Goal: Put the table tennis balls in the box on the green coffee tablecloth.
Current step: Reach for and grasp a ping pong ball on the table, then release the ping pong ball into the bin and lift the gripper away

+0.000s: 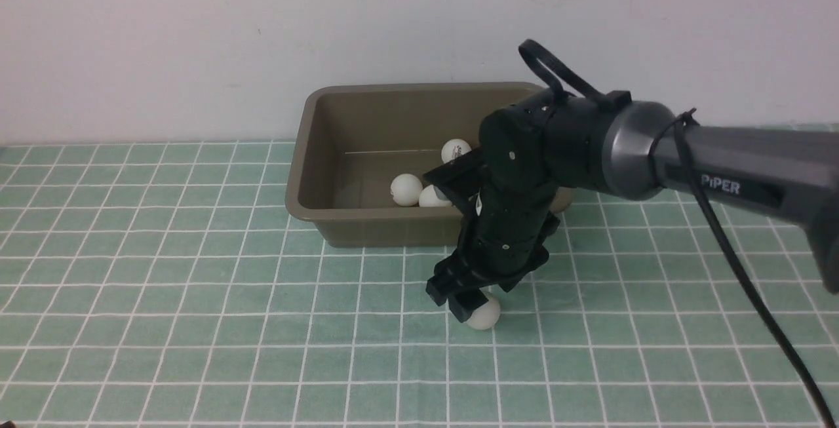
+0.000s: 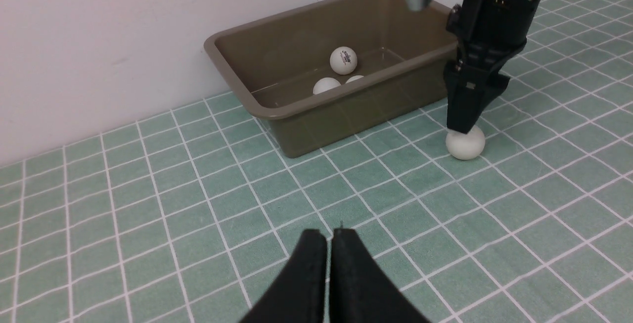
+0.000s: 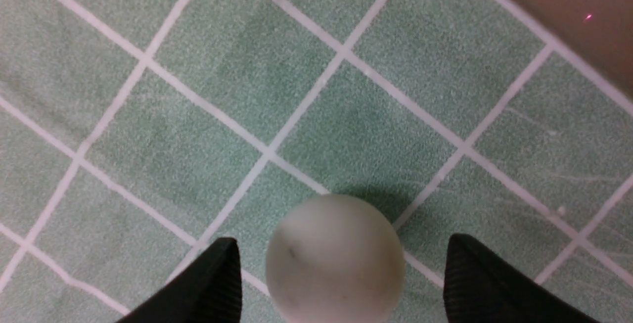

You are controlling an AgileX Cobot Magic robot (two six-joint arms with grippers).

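Observation:
The olive-brown box (image 1: pixel 314 153) stands on the green checked tablecloth (image 1: pixel 164 284) by the wall. Three white balls lie in it: one with a logo (image 1: pixel 455 151) and two (image 1: pixel 406 189) (image 1: pixel 432 197) at the near wall. Another ball (image 1: pixel 486 314) lies on the cloth in front of the box. My right gripper (image 1: pixel 473 313) points down over it, open, with the ball (image 3: pixel 335 258) between its fingers, apart from both. The box's rounded right corner shows behind the arm. My left gripper (image 2: pixel 330 236) is shut and empty, well above the cloth.
A plain white wall (image 1: pixel 196 41) runs behind the box. The right arm (image 1: pixel 721 166) reaches in from the right above the cloth. In the left wrist view the box (image 2: pixel 296 110) and the right gripper (image 2: pixel 462 127) over the ball (image 2: pixel 465 143) lie ahead.

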